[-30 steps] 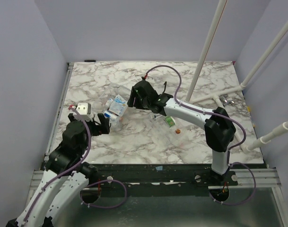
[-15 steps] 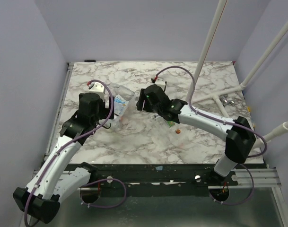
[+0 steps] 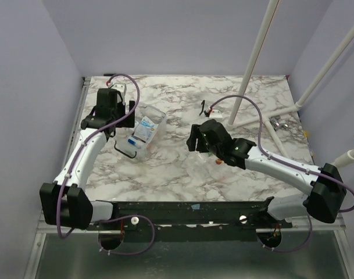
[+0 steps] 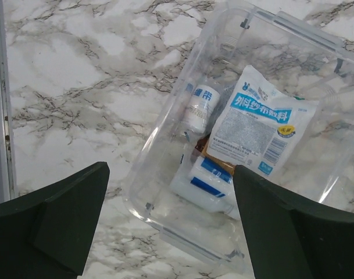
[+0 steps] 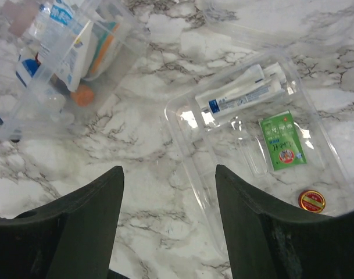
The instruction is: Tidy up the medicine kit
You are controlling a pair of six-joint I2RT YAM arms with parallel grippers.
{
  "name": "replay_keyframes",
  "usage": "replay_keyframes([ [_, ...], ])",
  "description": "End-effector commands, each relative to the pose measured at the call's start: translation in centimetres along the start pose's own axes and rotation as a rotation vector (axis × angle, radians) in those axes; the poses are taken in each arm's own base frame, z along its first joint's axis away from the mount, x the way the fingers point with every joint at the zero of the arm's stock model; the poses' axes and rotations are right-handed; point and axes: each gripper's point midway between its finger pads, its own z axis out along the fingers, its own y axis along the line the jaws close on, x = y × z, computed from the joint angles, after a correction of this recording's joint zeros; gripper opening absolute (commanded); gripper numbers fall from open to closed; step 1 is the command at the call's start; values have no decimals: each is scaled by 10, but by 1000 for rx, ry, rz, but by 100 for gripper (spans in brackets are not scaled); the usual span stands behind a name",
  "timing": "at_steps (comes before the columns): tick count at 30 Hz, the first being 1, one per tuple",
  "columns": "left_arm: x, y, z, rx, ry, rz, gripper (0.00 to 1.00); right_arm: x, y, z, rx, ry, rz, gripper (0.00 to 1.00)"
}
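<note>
Lavender walls are closing in around a marbled tabletop (image 3: 165,174). Toward its far-left corner the left hand (image 3: 123,115) is hovering with its fingers spread wide and nothing between them. The medicine kit (image 3: 159,114) is lying open just to its right, its long axis slanting from near-left to far-right. From the left wrist, the kit is sitting straight ahead between the spread fingers, holding a white bottle (image 4: 198,104) and a blue-printed packet (image 4: 261,125). Well apart, near the middle of the tabletop, the right hand (image 3: 194,139) is hanging open and empty too, over a clear tray (image 5: 191,168) carrying tubes (image 5: 240,93), a green packet (image 5: 283,141) and a small red tin (image 5: 311,200) at its rim. From there the kit is lying off toward the left edge. The left hand is by far the nearer, so steadying the kit is looking like its job, with the right ferrying items leftward.
</note>
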Motion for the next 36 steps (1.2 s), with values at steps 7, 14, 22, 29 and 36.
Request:
replay_keyframes([
  [7, -15, 7, 49, 49, 66, -8, 86, 42, -12, -21, -103, 110, -121, 67],
  [14, -14, 2, 68, 102, 138, -10, 77, 59, -15, -26, -144, 136, -117, 67],
  [22, -1, 5, 86, 100, 203, -29, 71, 67, -16, -24, -140, 172, -137, 67],
  [29, 19, 0, 92, 116, 263, -58, 63, 69, -18, -21, -130, 174, -134, 67],
  [36, 38, -3, 97, 115, 325, -86, 41, 72, -19, -18, -126, 179, -129, 67],
])
